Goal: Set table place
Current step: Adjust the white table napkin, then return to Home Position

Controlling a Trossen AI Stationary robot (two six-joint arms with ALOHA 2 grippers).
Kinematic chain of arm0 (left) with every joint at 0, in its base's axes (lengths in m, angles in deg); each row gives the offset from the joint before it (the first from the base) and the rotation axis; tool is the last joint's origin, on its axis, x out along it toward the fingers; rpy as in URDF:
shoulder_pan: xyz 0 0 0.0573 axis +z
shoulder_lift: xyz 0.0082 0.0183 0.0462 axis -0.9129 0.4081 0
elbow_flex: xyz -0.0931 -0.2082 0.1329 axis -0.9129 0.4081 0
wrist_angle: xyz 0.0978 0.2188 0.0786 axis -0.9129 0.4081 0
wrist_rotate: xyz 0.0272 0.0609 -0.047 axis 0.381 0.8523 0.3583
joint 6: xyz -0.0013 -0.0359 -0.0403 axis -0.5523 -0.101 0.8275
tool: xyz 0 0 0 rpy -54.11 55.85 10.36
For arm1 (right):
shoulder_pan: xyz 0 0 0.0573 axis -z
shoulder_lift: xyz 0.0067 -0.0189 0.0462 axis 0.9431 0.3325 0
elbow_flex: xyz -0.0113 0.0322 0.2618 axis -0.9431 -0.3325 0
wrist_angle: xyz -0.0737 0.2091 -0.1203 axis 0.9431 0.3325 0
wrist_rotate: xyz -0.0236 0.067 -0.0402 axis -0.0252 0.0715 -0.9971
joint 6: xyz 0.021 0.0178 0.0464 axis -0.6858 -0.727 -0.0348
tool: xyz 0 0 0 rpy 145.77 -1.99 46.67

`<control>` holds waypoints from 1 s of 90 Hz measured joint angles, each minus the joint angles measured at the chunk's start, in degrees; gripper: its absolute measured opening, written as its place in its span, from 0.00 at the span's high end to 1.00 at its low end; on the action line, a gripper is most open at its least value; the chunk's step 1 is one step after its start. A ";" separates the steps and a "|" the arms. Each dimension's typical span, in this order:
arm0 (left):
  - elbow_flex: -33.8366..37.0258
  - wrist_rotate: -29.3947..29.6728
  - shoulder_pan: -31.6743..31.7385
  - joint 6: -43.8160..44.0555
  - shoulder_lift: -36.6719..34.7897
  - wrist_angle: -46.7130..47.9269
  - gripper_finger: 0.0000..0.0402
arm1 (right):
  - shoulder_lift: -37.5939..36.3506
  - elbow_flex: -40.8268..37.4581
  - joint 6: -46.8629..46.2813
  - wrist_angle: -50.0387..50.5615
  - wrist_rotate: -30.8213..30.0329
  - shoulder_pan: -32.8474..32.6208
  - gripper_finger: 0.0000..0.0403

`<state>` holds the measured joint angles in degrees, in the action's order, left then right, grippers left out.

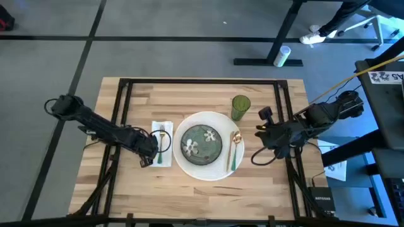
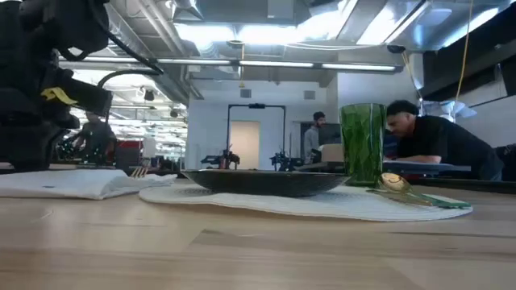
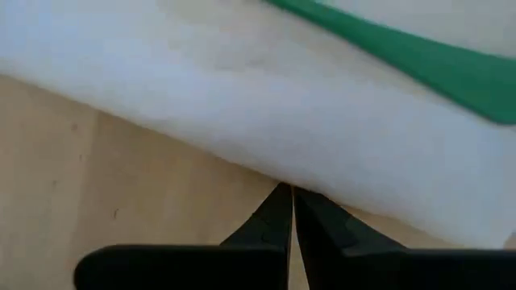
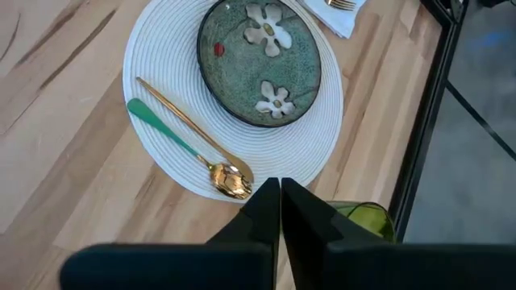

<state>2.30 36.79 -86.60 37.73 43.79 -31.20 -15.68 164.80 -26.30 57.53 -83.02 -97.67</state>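
Observation:
On the table point(image 1: 126, 186) lies a round white placemat point(image 1: 189, 169) with a grey-green flowered plate point(image 1: 202, 142) on it. A spoon point(image 1: 235, 151) with a gold bowl and green handle lies on the mat to the plate's right. A green glass point(image 1: 240, 106) stands at the mat's far right. To the mat's left a white napkin point(image 1: 161, 142) carries a fork point(image 1: 161, 133) with a green handle point(image 3: 419, 56). My left gripper point(image 1: 153, 150) is shut at the napkin's left edge. My right gripper point(image 1: 259, 129) is shut, above the table right of the spoon and glass. My left gripper has its shut fingertips point(image 3: 278, 201) low over the wood, right at the napkin's left edge point(image 3: 266, 173), coming from the table's left. I cannot tell whether they touch the edge. The napkin lies flat on the table.
Black metal rails point(image 1: 202, 81) run along the table's far and side edges. Bare wood point(image 1: 208, 202) lies between the placemat and the near edge. In the low view people point(image 2: 435, 145) sit and stand in the room beyond the table.

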 joint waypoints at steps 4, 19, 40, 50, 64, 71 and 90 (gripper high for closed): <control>0.00 0.03 0.04 -0.01 0.00 -0.19 1.00 | 0.00 0.00 0.00 0.00 0.00 -0.01 1.00; 0.00 0.15 0.18 -1.01 0.00 -1.94 1.00 | 0.00 0.00 0.00 0.00 0.00 0.00 1.00; 0.00 0.17 0.66 -1.42 0.00 -2.46 1.00 | 0.00 0.00 0.00 0.00 0.02 0.00 1.00; 0.00 0.17 0.63 -1.42 -0.02 -1.77 1.00 | 0.00 0.00 0.00 0.02 0.03 0.00 1.00; -0.18 0.19 -0.12 -1.04 -0.22 1.56 1.00 | 0.00 0.00 0.00 0.02 0.07 0.00 1.00; -1.34 0.21 -0.79 -0.99 -1.05 2.65 1.00 | 0.00 0.00 0.00 0.03 0.15 -0.01 1.00; -5.36 2.52 -2.44 -2.08 -6.56 1.47 1.00 | -0.29 0.00 0.01 2.01 0.46 -0.05 1.00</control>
<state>-3.07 39.31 -89.05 35.65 37.23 -29.73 -15.97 164.80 -26.29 59.55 -82.56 -97.72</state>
